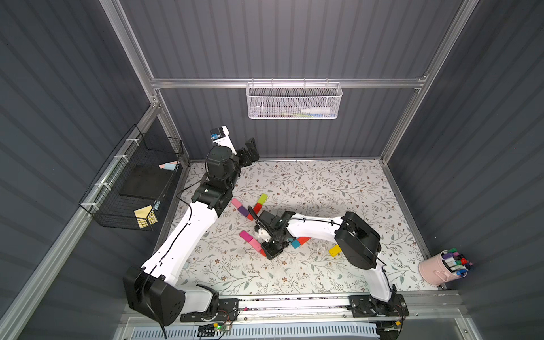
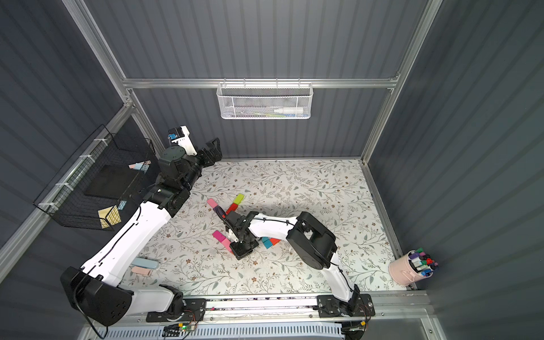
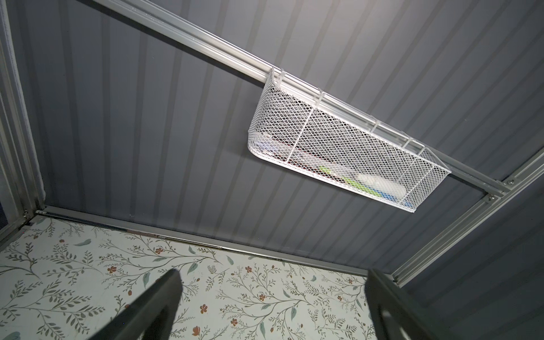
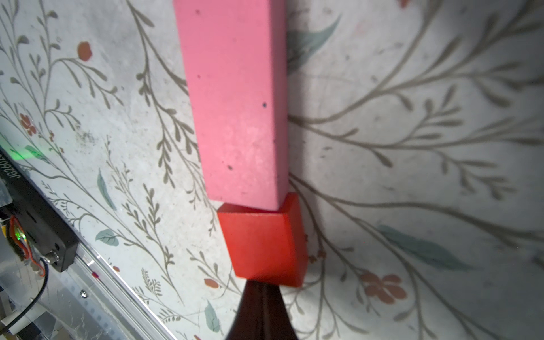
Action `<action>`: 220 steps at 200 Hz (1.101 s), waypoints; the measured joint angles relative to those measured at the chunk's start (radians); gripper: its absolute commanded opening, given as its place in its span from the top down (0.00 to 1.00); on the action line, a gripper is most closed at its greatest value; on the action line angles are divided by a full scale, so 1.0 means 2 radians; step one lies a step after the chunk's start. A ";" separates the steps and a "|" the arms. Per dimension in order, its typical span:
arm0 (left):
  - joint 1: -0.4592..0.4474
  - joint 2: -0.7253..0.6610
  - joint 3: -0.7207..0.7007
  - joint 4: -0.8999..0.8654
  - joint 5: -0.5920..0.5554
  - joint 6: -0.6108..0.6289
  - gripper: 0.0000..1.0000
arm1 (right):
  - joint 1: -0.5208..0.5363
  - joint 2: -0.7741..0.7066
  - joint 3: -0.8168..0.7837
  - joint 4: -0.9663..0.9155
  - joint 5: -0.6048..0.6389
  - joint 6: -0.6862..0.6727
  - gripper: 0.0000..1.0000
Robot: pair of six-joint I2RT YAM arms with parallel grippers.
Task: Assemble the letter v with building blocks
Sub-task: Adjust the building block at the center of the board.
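Your long pink block (image 4: pixel 235 103) lies flat, one end touching a red cube (image 4: pixel 262 244); a yellow block (image 1: pixel 334 250) sits well apart.

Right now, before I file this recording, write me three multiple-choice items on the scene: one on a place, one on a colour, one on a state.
1. Where does the pink cup stand?
A. In the white mesh basket.
B. At the table's near right corner.
C. Beside the left arm's base.

2. What colour is the small block touching the end of the long pink block?
A. Teal.
B. Yellow.
C. Red.

3. How is the left gripper?
A. Open and empty.
B. Shut on a block.
C. Shut on a pen.

Answers: B, both top views show it at that corner; C, the right wrist view shows it red; A, its jaws stand wide apart over bare table.
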State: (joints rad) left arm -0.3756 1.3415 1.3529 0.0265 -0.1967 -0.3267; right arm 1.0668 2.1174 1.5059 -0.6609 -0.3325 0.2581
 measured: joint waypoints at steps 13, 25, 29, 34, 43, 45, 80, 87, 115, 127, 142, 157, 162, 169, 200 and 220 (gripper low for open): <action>0.001 0.000 0.000 0.000 0.000 0.000 0.01 | 0.000 0.000 0.000 0.000 0.000 0.000 1.00; 0.001 0.000 0.000 0.000 0.002 0.000 0.01 | 0.000 0.000 0.000 -0.001 0.000 0.000 1.00; 0.001 0.000 0.000 0.000 0.003 0.000 0.01 | 0.000 0.000 0.000 -0.001 0.000 0.000 1.00; 0.002 0.000 0.000 0.000 0.004 0.001 0.01 | 0.000 0.000 0.000 -0.001 0.000 0.000 1.00; 0.002 0.000 0.000 0.000 0.004 0.002 0.01 | 0.001 0.000 0.001 -0.001 0.000 0.000 1.00; 0.002 0.000 0.000 0.000 0.004 0.002 0.01 | 0.001 0.000 0.001 -0.002 0.000 0.000 1.00; 0.002 0.000 0.000 0.000 0.008 0.002 0.01 | 0.003 0.001 0.007 -0.006 0.000 -0.002 1.00; 0.002 0.000 0.000 0.000 0.008 0.002 0.01 | 0.003 0.001 0.009 -0.006 0.000 -0.002 1.00; 0.002 0.000 0.000 0.000 0.008 0.002 0.01 | 0.005 0.001 0.012 -0.008 0.000 -0.004 1.00; 0.002 0.000 0.000 0.000 0.008 0.002 0.01 | 0.005 0.002 0.015 -0.010 0.000 -0.006 1.00; 0.003 0.000 0.000 0.000 0.009 0.002 0.01 | 0.006 0.006 0.018 -0.010 0.000 -0.008 1.00; 0.003 0.000 0.000 0.000 0.010 0.003 0.01 | 0.006 0.009 0.020 -0.011 0.000 -0.008 1.00; 0.003 0.000 0.000 0.000 0.010 0.003 0.01 | 0.006 0.010 0.020 -0.012 0.000 -0.008 1.00; 0.003 0.000 0.000 0.000 0.010 0.004 0.01 | 0.007 0.012 0.020 -0.012 0.000 -0.009 1.00; 0.006 0.000 0.000 0.000 0.011 0.004 0.01 | 0.007 0.015 0.024 -0.014 0.000 -0.009 1.00; 0.006 0.000 0.000 0.000 0.011 0.004 0.01 | 0.007 0.012 0.020 -0.013 0.001 -0.008 1.00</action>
State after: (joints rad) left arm -0.3645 1.3415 1.3529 0.0265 -0.1745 -0.3187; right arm 1.0817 2.1414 1.5467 -0.6861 -0.3313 0.2420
